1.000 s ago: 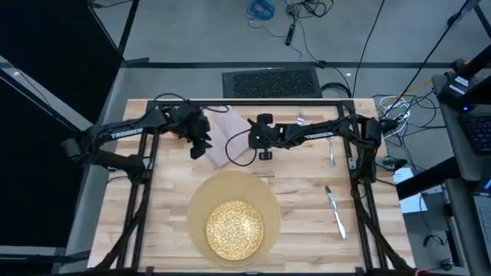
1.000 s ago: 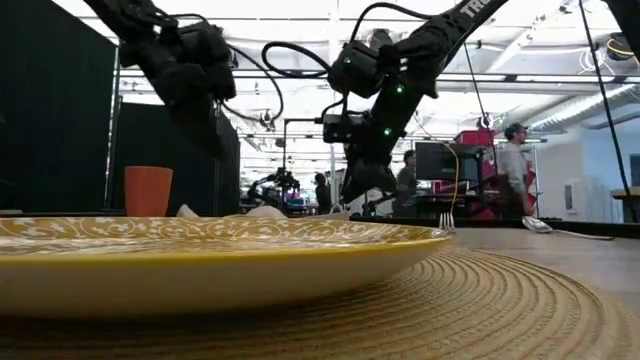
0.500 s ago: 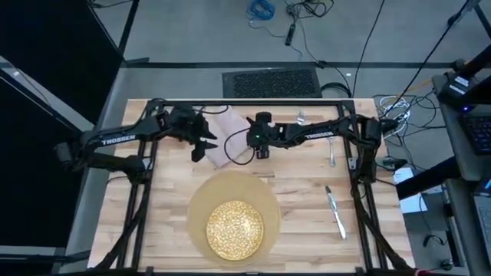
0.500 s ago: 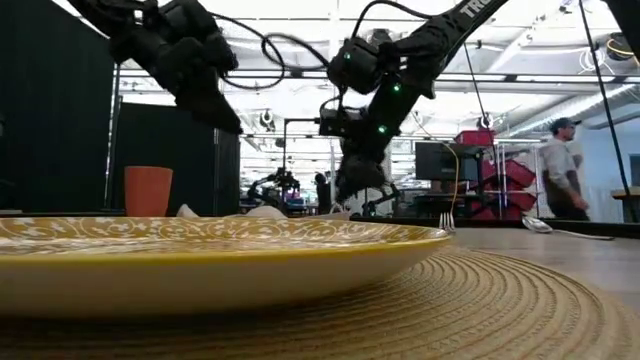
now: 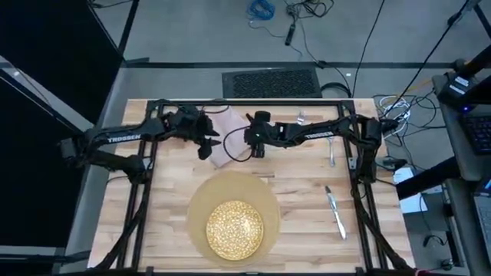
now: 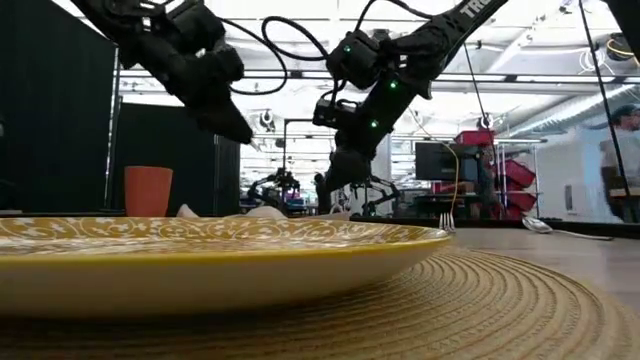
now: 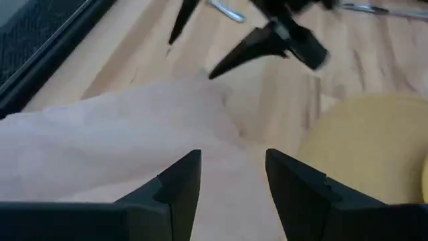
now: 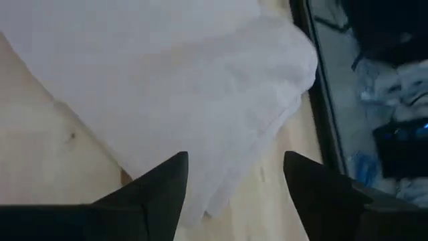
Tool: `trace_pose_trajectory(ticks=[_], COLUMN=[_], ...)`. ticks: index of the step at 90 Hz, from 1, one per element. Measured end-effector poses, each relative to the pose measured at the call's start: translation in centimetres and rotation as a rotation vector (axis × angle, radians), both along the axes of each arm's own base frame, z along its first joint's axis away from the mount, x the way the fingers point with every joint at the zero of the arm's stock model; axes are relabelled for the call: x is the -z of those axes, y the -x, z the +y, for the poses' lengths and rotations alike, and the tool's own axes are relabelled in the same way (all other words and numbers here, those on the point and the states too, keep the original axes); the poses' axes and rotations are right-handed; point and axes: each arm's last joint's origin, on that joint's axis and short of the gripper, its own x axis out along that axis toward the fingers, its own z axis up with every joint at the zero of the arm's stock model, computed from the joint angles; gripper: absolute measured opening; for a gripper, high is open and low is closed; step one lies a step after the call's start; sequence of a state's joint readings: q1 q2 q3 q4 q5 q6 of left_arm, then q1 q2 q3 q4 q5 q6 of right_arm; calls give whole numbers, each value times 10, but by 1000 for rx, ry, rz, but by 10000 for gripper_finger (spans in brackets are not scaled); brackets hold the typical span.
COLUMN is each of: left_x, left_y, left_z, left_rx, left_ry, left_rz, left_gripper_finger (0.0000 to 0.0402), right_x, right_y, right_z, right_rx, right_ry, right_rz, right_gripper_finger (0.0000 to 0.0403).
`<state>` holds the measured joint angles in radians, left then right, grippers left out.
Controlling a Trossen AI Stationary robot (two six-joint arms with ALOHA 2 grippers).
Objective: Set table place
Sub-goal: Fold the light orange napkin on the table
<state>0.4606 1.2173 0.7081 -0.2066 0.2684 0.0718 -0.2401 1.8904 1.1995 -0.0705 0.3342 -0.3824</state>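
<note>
- High view: both arms meet over the pinkish napkin (image 5: 228, 136) at the far middle of the bench (image 5: 299, 192). The left pincer (image 5: 205, 147) hangs over its left edge and the right pincer (image 5: 257, 147) over its right edge. The tan mat (image 5: 198, 201) with the speckled plate (image 5: 235, 228) lies nearer the front; a knife (image 5: 335, 212) and a fork (image 5: 331, 152) lie to the right, well apart from the mat.
- Low view: both pincers hang above the bench, clear of the cloth. An orange cup (image 6: 148, 191) stands far left behind the plate.
- Left wrist view: the left pincer's fingers (image 7: 179, 184) stand apart, with napkin beneath them and the mat just beside.
- Right wrist view: the right pincer's fingers (image 8: 162, 181) are spread wide over the napkin's folded edge.
- Judgement: the step appears to be picking up the napkin. It would go best if each pincer dropped straight onto an opposite edge, pinched all layers, and lifted evenly so the cloth does not sag or unfold.
</note>
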Motion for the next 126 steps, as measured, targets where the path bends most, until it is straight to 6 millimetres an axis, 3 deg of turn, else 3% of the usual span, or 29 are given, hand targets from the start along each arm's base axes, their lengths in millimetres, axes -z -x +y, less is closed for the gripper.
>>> trace_pose_trajectory(ticks=[16, 59, 105, 126], left_x=[2, 13, 15, 15], left_y=[-3, -24, -25, -24], left_z=[-4, -16, -14, -14], left_rx=[45, 157, 126, 121], left_ry=[-24, -78, -108, -100], left_rz=[14, -10, 7, 13], left_gripper_finger=[154, 154, 154, 154], right_x=[-1, 13, 19, 31], right_y=[-2, 12, 14, 15], right_z=[5, 11, -9, -10], right_rx=[12, -204, -223, -248], right_ry=[-17, 84, -31, -71], right_rz=[-29, 309, 259, 296], right_gripper_finger=[231, 231, 230, 197])
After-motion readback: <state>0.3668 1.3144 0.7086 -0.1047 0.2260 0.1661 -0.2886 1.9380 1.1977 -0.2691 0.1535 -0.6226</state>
